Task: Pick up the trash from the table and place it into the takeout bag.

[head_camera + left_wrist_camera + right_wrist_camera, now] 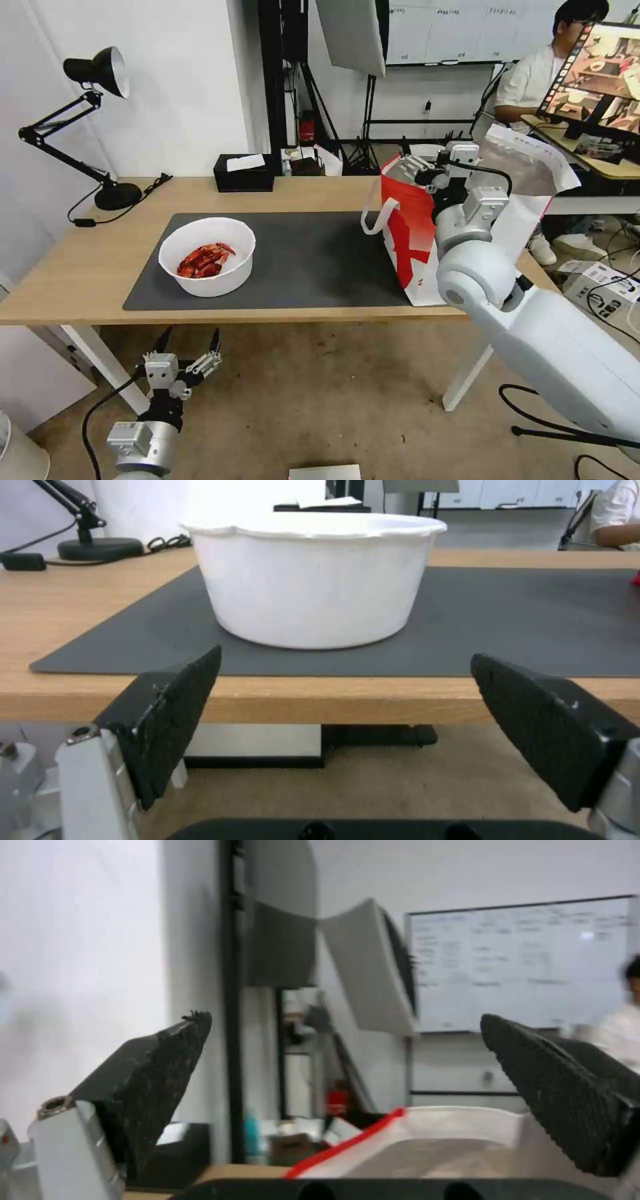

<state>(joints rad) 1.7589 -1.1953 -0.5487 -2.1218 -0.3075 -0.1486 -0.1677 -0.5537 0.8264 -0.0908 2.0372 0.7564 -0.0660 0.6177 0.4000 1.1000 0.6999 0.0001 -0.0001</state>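
Note:
A white round bowl (208,257) of red crayfish shells (203,260) stands on the left part of the dark grey mat (313,260) on the table (73,267). My left gripper (189,341) hangs open below the table's front edge, just in front of the bowl (313,580). The white-and-red takeout bag (408,233) stands open at the mat's right end. My right gripper (417,165) is open above the bag's mouth, and the bag's red-edged rim (427,1140) lies under its fingers (157,1075).
A black tissue box (244,173) sits at the table's back edge and a black desk lamp (93,127) at the back left. Behind the bag are a desk with a monitor (597,73) and a seated person. Cables and a box lie on the floor at right.

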